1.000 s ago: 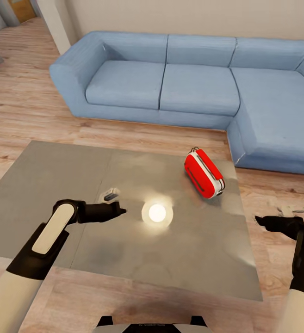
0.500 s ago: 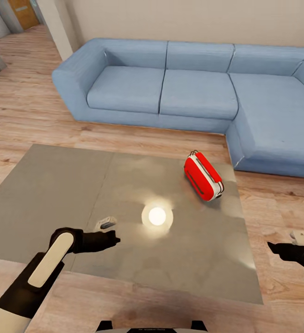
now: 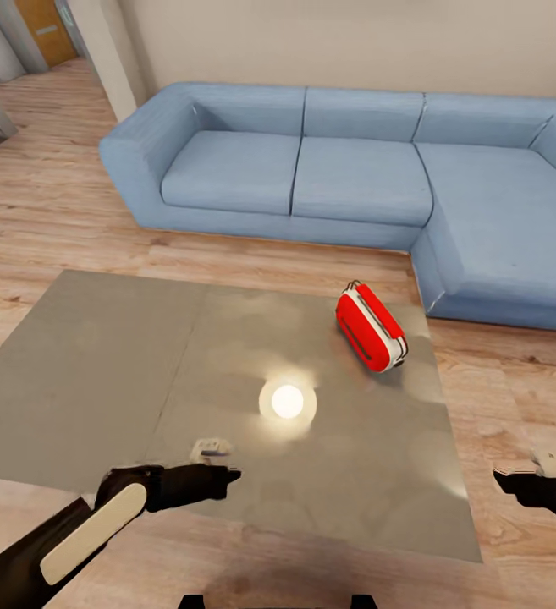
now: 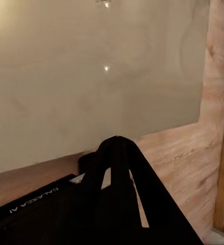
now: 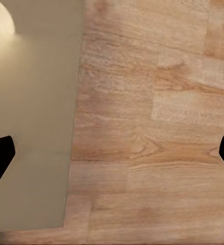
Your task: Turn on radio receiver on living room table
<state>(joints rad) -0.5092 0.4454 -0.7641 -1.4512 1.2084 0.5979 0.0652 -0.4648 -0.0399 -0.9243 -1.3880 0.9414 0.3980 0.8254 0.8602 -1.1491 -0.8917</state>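
Both arms have dropped toward the near table edge over the last second — some of that is the head view shifting. Radio receiver [image 3: 371,327] lies tipped on the table [image 3: 100,355], far right part, near the sofa [image 3: 354,169], well apart from both grippers. Left gripper [image 3: 227,475] is at the near edge, fingers pressed together. Right gripper [image 3: 502,479] hangs over the floor off the right side, fingers spread wide. Judgement: the right arm is nearer — find the dial face first, press gently so it doesn't skid.
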